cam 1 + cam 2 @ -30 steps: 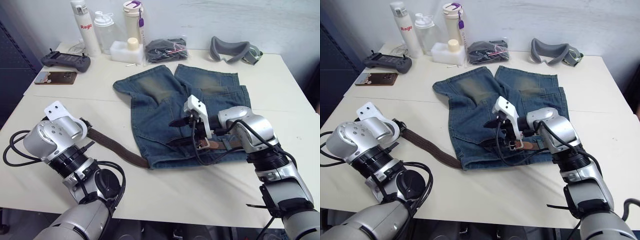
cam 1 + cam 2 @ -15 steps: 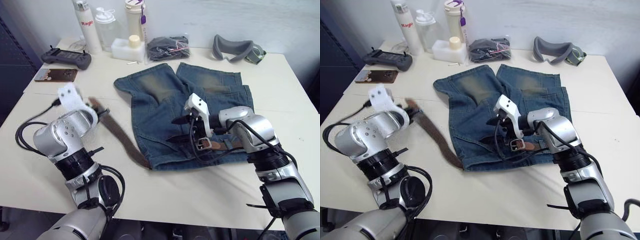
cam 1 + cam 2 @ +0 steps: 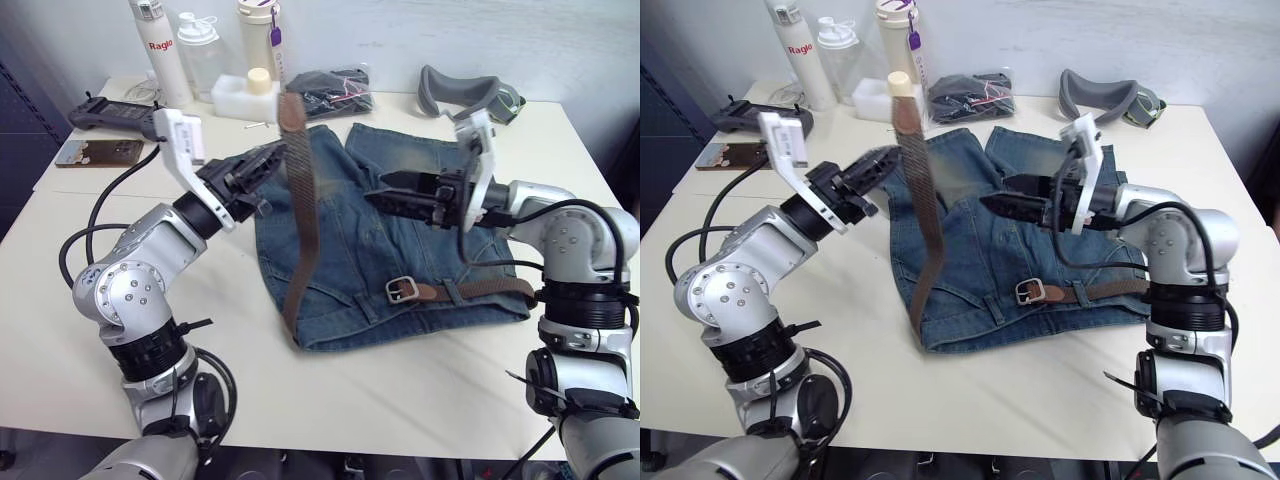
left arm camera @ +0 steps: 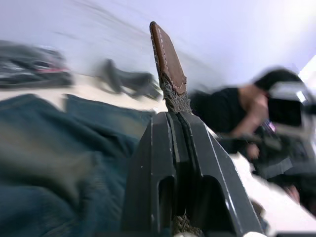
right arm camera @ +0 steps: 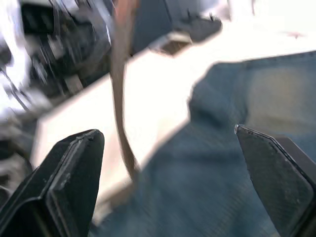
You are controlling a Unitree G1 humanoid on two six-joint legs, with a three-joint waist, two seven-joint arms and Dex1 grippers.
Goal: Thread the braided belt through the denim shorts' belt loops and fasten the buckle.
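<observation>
The left gripper point(image 3: 268, 160) is clamped on the braided belt point(image 3: 298, 225) just below its free tip, holding that end up over the denim shorts point(image 3: 385, 235) so the strap hangs nearly vertical down to the waistband's left corner. The rest lies along the waistband to the buckle point(image 3: 401, 290). The right gripper point(image 3: 400, 192), jaws wide apart and empty, hovers over the shorts pointing at the hanging strap, the raised tip just beyond its fingertips.

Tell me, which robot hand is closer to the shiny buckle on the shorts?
The right gripper. It hangs open in the air above the shorts, up from the buckle. The left gripper is farther off, shut on the belt near its lifted tip.
</observation>
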